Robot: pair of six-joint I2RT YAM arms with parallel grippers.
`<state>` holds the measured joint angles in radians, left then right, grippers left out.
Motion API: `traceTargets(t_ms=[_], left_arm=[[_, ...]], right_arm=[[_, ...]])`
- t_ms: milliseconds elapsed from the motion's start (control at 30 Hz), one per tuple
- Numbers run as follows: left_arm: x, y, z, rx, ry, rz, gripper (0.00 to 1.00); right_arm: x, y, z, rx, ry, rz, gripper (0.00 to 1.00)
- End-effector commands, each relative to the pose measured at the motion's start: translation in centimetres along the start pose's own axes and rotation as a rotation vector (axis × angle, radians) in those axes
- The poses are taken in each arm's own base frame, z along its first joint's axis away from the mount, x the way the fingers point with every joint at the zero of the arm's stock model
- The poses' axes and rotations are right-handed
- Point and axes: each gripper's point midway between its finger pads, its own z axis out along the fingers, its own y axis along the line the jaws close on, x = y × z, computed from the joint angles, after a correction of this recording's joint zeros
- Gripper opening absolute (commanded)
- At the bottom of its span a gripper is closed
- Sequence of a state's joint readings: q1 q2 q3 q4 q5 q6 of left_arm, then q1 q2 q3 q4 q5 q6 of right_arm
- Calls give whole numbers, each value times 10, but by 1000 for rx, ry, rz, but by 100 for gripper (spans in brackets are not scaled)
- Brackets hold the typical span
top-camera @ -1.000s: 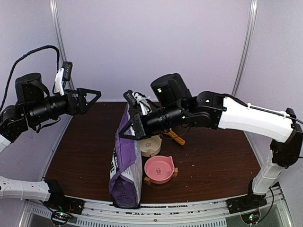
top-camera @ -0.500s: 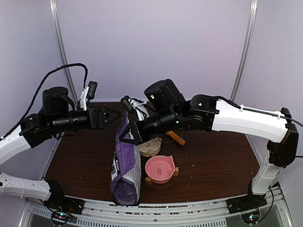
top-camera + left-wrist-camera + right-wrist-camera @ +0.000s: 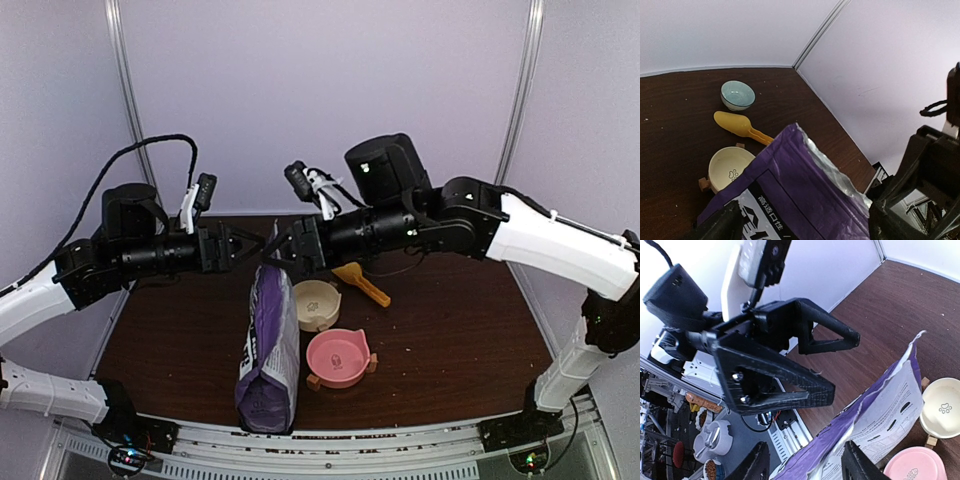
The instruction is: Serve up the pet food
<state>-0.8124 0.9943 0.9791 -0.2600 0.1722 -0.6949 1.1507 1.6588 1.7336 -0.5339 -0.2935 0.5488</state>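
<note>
A purple-and-white bag [image 3: 268, 340] stands upright on the brown table [image 3: 170, 330], its torn silver-lined top open. No pet food shows; the bag's inside is hidden. My left gripper [image 3: 253, 250] is open just left of the bag's top; in the left wrist view the bag [image 3: 800, 185] lies between its wide fingers [image 3: 720, 227]. Facing it from the right, my right gripper [image 3: 277, 250] is open too, and the bag's [image 3: 880, 425] top edge runs loose between its fingers [image 3: 757, 465]. A cream bowl [image 3: 317, 303] and a pink bowl [image 3: 337, 357] sit right of the bag.
A yellow scoop [image 3: 360, 282] lies behind the cream bowl. Farther back stands a small pale blue bowl [image 3: 737, 95]. Both arms meet above the table's middle. White walls close the back and sides. A few crumbs dot the wood.
My right gripper has opened off the bag's top and risen a little. The left arm has swung in from the left to the bag's top. The bag now stands on its own.
</note>
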Motion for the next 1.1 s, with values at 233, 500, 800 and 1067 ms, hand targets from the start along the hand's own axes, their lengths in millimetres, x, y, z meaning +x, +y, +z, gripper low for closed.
traceTargets(t_ms=[233, 500, 800, 1067], left_arm=[[-21, -9, -6, 16, -64, 10, 88], [-23, -9, -3, 13, -60, 14, 89], [-24, -10, -3, 12, -63, 15, 89], [-24, -9, -4, 10, -64, 15, 89]], right_arm=[[-8, -1, -42, -9, -88, 114, 39], [5, 0, -29, -42, -32, 146, 25], [14, -2, -20, -41, 8, 153, 17], [19, -4, -13, -36, 31, 166, 16]])
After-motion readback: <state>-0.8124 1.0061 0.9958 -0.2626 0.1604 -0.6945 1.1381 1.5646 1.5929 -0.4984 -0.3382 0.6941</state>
